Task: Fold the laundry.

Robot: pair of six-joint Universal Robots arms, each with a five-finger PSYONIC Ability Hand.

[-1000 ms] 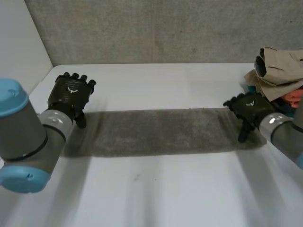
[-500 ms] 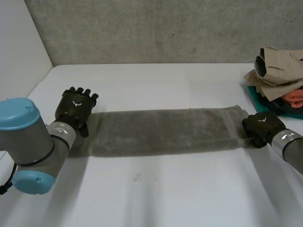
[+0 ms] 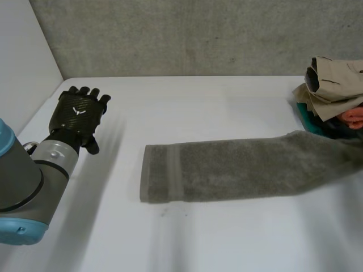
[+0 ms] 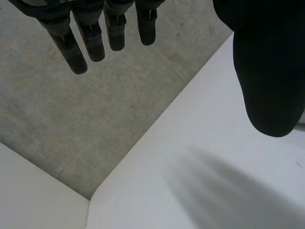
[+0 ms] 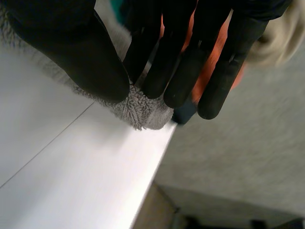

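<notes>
The towel (image 3: pixel 227 170) is lying as a long, narrow strip across the table (image 3: pixel 187 238). Its free short end is pointing toward your left hand, and its other end is running off toward the pile of clothes (image 3: pixel 332 85) at the table's right side. Your right hand (image 5: pixel 71 47) is pinching that far corner between thumb and fingers, close to the table's edge. Your left hand (image 3: pixel 78 116) is hovering well apart from the towel, fingers straight and spread, holding nothing. By my reading you are sitting partway through. The lengthwise fold is looking done, the crosswise folds are waiting, and the pile is waiting after that.
</notes>
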